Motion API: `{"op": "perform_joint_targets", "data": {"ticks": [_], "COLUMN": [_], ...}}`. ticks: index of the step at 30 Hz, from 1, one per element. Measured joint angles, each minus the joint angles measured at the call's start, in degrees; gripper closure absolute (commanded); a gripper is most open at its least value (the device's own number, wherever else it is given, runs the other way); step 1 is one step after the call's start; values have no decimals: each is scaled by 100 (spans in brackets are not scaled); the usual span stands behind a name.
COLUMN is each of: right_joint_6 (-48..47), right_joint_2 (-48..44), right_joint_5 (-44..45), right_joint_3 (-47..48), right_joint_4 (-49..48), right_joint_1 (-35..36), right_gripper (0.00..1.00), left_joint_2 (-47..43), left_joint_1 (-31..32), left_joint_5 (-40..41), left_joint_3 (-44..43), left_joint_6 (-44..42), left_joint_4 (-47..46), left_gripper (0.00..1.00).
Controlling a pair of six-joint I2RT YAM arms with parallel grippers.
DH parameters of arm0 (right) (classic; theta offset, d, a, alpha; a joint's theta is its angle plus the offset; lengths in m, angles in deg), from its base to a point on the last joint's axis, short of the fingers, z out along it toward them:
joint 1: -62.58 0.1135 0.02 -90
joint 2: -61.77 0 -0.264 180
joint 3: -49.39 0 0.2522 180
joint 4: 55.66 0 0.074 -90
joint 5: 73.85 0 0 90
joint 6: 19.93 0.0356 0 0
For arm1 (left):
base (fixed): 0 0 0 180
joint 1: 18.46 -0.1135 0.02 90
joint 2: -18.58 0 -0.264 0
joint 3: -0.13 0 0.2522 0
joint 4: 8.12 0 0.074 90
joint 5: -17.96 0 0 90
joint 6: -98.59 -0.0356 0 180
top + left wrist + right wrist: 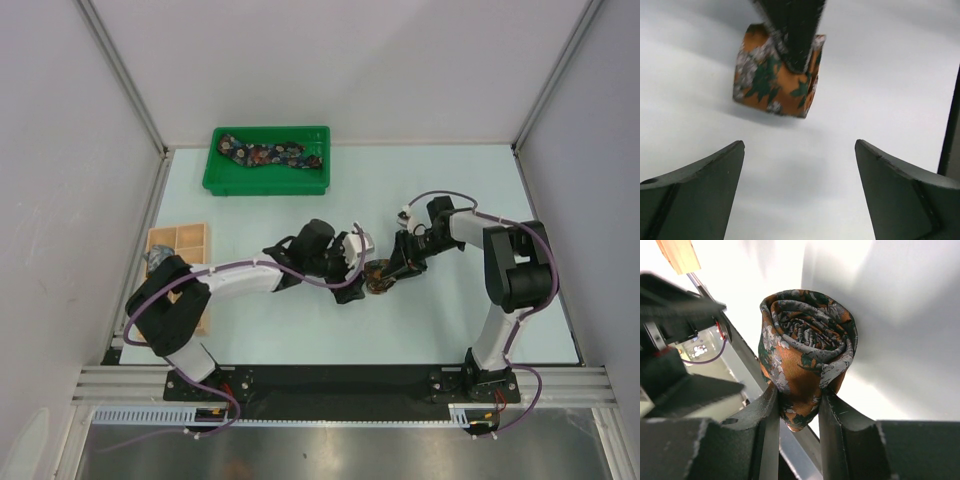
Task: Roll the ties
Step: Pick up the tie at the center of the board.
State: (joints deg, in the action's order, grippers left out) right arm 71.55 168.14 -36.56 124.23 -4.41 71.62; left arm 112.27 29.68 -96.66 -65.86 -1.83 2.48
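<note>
A rust-brown tie point(807, 347) with green and grey leaves is wound into a tight roll. My right gripper point(797, 395) is shut on the roll's lower side and holds it just over the table near the middle point(378, 280). My left gripper point(800, 150) is open and empty, a short way from the roll point(775, 80), with bare table between its fingers. From above, the left gripper point(360, 268) sits just left of the roll and the right gripper point(388, 272) just right of it. A dark navy floral tie point(270, 155) lies unrolled in the tray.
The green plastic tray point(215, 185) stands at the back left of the table. A tan wooden compartment box point(180, 240) sits at the left edge, partly under my left arm, with a small grey bundle point(157, 258) in its far left part.
</note>
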Motion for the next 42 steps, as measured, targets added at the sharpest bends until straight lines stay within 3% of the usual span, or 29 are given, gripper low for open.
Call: {"op": "perform_joint_targets", "data": {"ticks": [6,18,31,42], "right_joint_6": [7,-2,-409,-457], "right_joint_2": [-90,-76,133,184], "right_joint_5": [20,81,-168,-227], "right_joint_3": [0,0,2,11], "right_joint_4": [-173,-249,39,105], "right_joint_1": [0,114,175,186], "right_gripper": [100,100,100,100], "left_joint_2": [-166,-131,715,1023], "left_joint_1": [-577,-732,-715,-173], "left_joint_5": [-317,-791,-1263,-743], "left_joint_3": [0,37,-175,-417], "left_joint_6": [339,1093,-1099,-1519], "left_joint_4": [385,105,-365,-699], "left_gripper": [3,1,0,1]}}
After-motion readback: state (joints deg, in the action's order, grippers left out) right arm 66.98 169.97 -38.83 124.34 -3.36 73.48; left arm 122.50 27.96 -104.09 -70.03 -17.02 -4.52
